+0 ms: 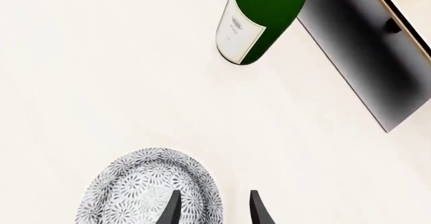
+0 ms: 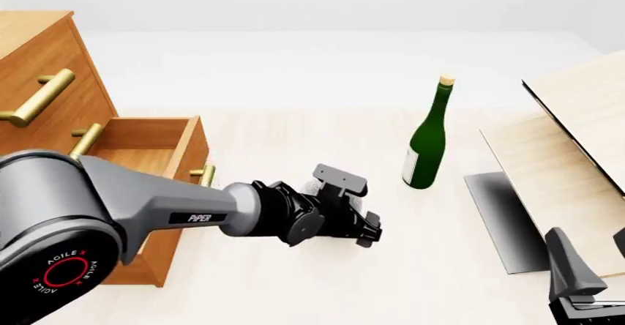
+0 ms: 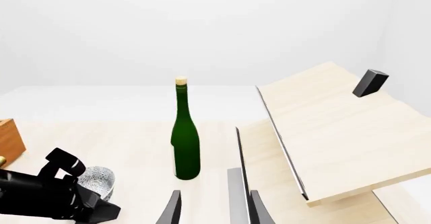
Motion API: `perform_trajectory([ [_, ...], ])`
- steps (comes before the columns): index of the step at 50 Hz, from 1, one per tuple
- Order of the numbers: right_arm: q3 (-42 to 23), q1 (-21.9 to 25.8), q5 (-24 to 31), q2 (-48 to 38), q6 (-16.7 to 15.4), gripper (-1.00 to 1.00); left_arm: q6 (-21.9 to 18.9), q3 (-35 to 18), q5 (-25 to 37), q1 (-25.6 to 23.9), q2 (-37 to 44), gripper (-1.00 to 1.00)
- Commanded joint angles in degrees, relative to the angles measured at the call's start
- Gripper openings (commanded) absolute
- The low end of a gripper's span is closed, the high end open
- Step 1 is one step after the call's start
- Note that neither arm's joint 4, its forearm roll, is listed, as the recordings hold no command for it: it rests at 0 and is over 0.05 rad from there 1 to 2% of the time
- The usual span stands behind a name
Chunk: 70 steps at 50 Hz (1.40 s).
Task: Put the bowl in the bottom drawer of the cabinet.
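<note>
One step looks done, the drawer open; the bowl is not yet lifted

I have the left gripper (image 1: 214,211) down at the bowl (image 1: 149,188), jaws parted narrowly with one finger over the bowl's inside and the other just outside its rim, so I judge the grasp is set up but not closed. The bowl sits on the table (image 2: 293,281) between the cabinet (image 2: 44,83) and the green bottle (image 2: 427,142), near the bottom drawer (image 2: 146,146), which stands pulled out with its box showing. Closing, lifting and carrying into that drawer remain. My right gripper (image 3: 214,209) waits well away from the cabinet, jaws narrowly apart and holding nothing
</note>
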State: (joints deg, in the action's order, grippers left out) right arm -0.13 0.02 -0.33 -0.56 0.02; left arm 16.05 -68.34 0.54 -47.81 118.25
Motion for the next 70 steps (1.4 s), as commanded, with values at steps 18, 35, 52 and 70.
perform_trajectory([
  [18, 0.0, 0.0, 0.0, 0.0, 0.0, 1.0, 0.8, 0.4, -1.1, -0.2, 0.2, -1.0],
  [35, 0.0, 0.0, 0.0, 0.0, 0.0, 1.0, 0.3, 3.1, -3.9, 1.7, -2.8, -1.0],
  [52, 0.0, 0.0, 0.0, 0.0, 0.0, 1.0, -0.7, 4.4, -4.7, 2.6, -9.0, -1.0],
  [70, 0.0, 0.0, 0.0, 0.0, 0.0, 1.0, -2.3, 6.5, -4.6, 4.6, -14.8, -1.0],
])
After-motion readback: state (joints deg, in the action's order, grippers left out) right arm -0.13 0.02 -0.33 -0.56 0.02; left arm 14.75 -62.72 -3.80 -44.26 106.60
